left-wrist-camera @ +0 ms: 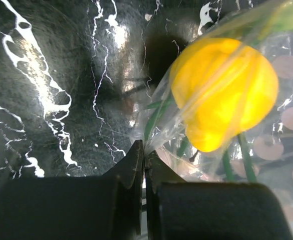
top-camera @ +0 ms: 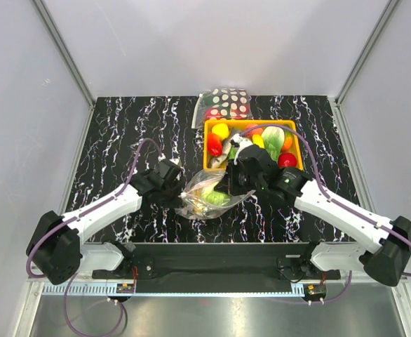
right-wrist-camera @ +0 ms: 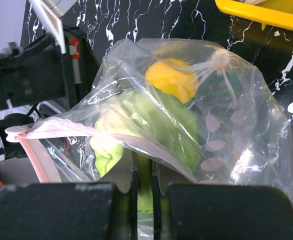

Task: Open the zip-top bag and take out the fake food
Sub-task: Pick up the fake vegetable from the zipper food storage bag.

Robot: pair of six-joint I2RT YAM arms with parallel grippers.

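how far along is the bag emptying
Done: the left fingers pinch the zip-top bag and the right fingers grip the green piece inside. In hand: taking the green piece out past the pink zip strip, which looks partly open. To do: take out the yellow piece, also inside.

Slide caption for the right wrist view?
Right gripper grips the green fake food in the bag, past its pink zip; yellow fake food inside.

The top camera looks down on the zip-top bag (top-camera: 209, 199) from behind me. Both wrist cameras face that bag close up, sharing its yellow fake food (left-wrist-camera: 221, 90)
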